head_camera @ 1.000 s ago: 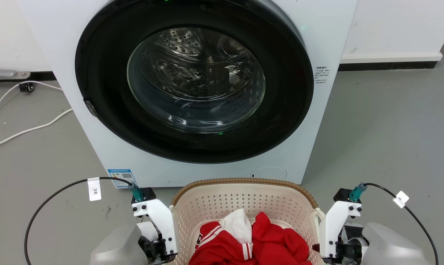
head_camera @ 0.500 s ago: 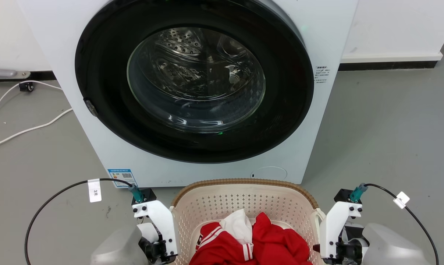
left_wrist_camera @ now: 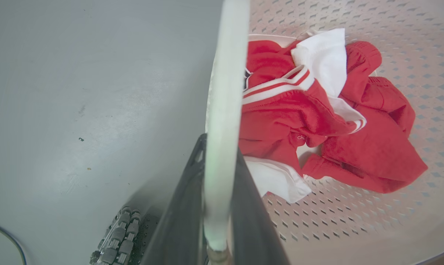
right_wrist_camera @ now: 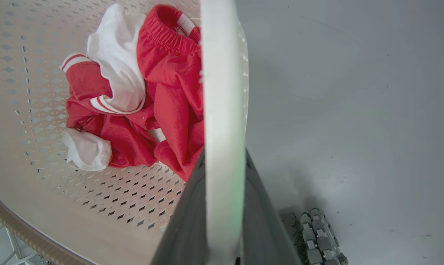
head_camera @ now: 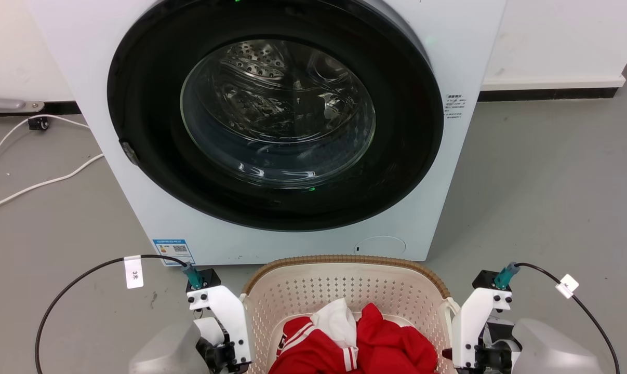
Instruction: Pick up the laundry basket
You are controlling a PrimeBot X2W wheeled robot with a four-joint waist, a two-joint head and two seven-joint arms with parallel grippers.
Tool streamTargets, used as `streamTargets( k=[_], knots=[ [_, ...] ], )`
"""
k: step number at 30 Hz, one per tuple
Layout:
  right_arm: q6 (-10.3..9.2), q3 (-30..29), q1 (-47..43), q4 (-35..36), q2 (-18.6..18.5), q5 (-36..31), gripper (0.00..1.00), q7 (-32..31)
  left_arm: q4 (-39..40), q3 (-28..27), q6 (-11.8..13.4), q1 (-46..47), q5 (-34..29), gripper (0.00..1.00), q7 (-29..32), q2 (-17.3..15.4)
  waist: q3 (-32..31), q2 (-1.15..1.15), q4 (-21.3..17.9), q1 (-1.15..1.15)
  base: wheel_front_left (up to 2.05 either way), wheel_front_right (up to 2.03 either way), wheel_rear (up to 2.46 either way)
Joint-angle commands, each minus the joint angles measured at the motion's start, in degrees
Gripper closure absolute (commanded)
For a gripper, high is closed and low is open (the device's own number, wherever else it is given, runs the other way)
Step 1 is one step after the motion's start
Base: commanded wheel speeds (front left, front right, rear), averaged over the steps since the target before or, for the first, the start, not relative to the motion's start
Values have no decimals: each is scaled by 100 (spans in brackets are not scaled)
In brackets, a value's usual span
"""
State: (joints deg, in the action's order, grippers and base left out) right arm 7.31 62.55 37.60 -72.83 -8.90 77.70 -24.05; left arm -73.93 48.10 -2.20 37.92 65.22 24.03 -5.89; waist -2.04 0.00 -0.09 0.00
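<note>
Head view: the laundry basket [head_camera: 344,285] sits at 6 o'clock of the frame, against the grey floor [head_camera: 542,197] directly in front of the washing machine [head_camera: 136,208], whose round door fills the 12 o'clock half. A heap of red and white clothes [head_camera: 381,348] lies in the basket. The left pincer [head_camera: 227,356] stands at 7 o'clock against the basket's side and the right pincer [head_camera: 466,356] at 5 o'clock against the opposite side. Their fingertips are hidden from this angle.

Left wrist view: both dark fingers are drawn in narrow on the left handle [left_wrist_camera: 223,92], a pale bar running toward 12 o'clock between them. The clothes lie at 2 o'clock inside the perforated wall, bare floor at 9 o'clock.

Right wrist view: same finding – the fingers are clamped on the right handle [right_wrist_camera: 222,92], clothes at 10 o'clock, floor at 3 o'clock.

Assessment: the two-handed grasp is in place, so the step in hand is the lift itself. Whether the basket's base has left the floor cannot be told from these views.

Requirement for the next move: raise both arms together at an even rate so the basket remains level and the load does not slide – and keep the far rim clear of the machine front at 12 o'clock
</note>
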Motion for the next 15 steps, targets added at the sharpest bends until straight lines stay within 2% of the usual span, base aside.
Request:
streamTargets(
  k=[1,15],
  knots=[
    [32,3,-30,30,86,54,100,-5,18,-3,-16,-39,29,100,-40,39,-1,0,1,0,0,0,0],
    [33,8,-29,11,103,72,100,-1,19,7,-30,-19,52,100,-79,41,-9,0,7,0,0,0,0]
  ],
)
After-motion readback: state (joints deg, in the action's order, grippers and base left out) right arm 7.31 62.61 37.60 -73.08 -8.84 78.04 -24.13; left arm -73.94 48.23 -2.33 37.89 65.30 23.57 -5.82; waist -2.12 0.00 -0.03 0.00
